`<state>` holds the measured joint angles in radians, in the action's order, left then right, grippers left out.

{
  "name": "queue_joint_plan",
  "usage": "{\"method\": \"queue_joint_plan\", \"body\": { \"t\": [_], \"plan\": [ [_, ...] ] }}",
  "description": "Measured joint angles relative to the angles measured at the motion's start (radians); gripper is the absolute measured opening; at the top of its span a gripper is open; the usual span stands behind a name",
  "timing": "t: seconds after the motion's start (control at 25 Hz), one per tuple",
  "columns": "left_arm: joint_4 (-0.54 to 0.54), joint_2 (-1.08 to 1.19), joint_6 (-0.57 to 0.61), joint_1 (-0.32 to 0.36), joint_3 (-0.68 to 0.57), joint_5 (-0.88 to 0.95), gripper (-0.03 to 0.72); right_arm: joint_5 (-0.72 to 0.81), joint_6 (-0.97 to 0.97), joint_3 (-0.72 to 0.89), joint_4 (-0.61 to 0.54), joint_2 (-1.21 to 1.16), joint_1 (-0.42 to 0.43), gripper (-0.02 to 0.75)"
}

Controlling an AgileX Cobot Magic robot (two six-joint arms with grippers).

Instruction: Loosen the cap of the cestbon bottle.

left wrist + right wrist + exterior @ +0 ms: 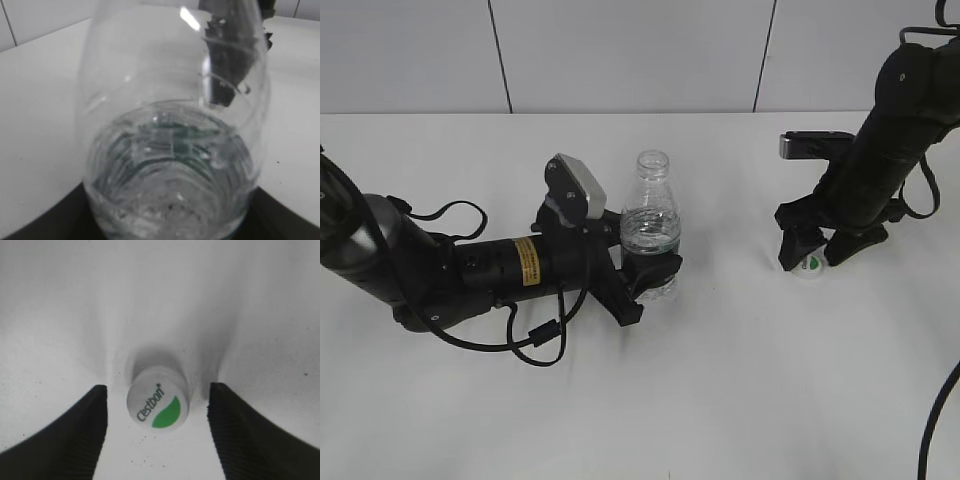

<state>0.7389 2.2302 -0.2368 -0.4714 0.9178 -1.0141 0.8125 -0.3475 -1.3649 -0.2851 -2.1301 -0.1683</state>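
Two end effectors are working: the left end effector (655,275) is clamping the light, squashy bottle (651,225) low at centre frame, while the right end effector (817,262) is standing open around the small, slick cap (810,267) lying on the table (740,380) at right.

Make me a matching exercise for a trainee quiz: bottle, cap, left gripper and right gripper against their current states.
Things:
1. bottle
2. cap
3. left gripper
4. right gripper

States:
A. open, a finger on each side of the cap
B. upright on the table, neck bare
C. lying on the table, logo up
D. shut around the bottle's lower body

Pairs: 1-B, 2-C, 3-D, 4-A
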Motion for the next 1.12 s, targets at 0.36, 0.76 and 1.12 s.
{"method": "queue_joint_plan", "body": {
  "t": [0.36, 0.76, 1.12],
  "plan": [
    [0.011, 0.000, 0.004, 0.001, 0.000, 0.000, 0.409, 0.025, 0.000, 0.000, 0.000, 0.008, 0.000, 0.574],
    [0.044, 0.005, 0.008, 0.002, -0.002, 0.058, 0.625, 0.048, 0.000, 0.000, -0.001, 0.089, 0.000, 0.574],
    [0.074, -0.005, 0.007, 0.079, -0.068, 0.041, 0.608, 0.094, 0.000, 0.000, -0.001, 0.160, 0.000, 0.574]
  ]
}}
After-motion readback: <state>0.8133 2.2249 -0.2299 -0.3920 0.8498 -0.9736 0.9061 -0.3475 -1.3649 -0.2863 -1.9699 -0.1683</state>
